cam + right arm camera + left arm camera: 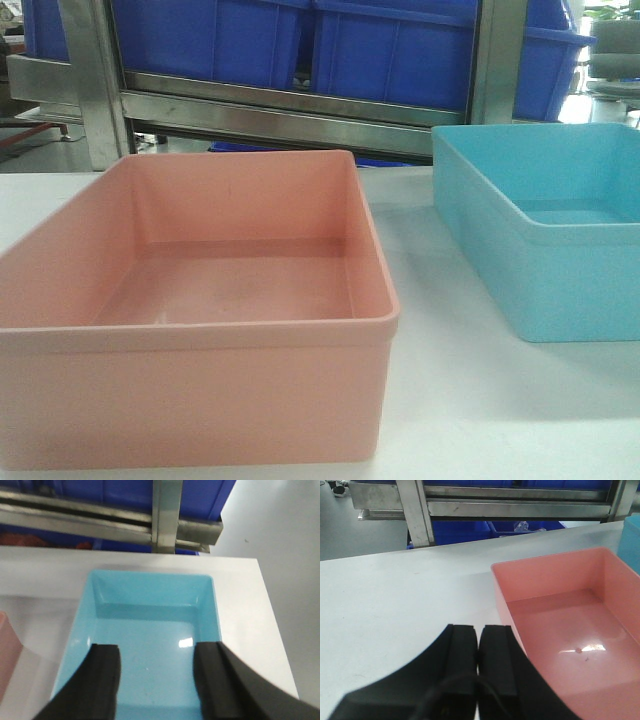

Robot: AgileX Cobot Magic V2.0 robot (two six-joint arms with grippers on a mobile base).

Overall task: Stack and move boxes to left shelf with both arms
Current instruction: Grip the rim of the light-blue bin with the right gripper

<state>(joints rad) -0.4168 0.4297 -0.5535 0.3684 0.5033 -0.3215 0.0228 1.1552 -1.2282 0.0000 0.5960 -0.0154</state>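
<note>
In the front view, the salmon pink bin [190, 400] sits near on the white worktop [450, 400]. The sky blue bin [560, 290] stands apart to its right and further back. No pincer shows here. Behind them is a steel rack [300, 110] holding dark blue crates [400, 50].

In the left wrist view, the left pincer [479, 630] has its two black fingers pressed together with nothing between them. It is over bare worktop [395, 595], and the pink bin [545, 575] lies just beside it on the right. A corner of the blue bin [632, 540] shows at the far right. Grey floor [350, 535] lies beyond the worktop's edge.

In the right wrist view, the right pincer [156, 650] is spread wide and holds nothing. The blue bin [150, 597] lies open-topped below, seen between its fingers. A corner of the pink bin [5, 650] shows at the left edge, and there is grey floor [280, 525] to the right.
</note>
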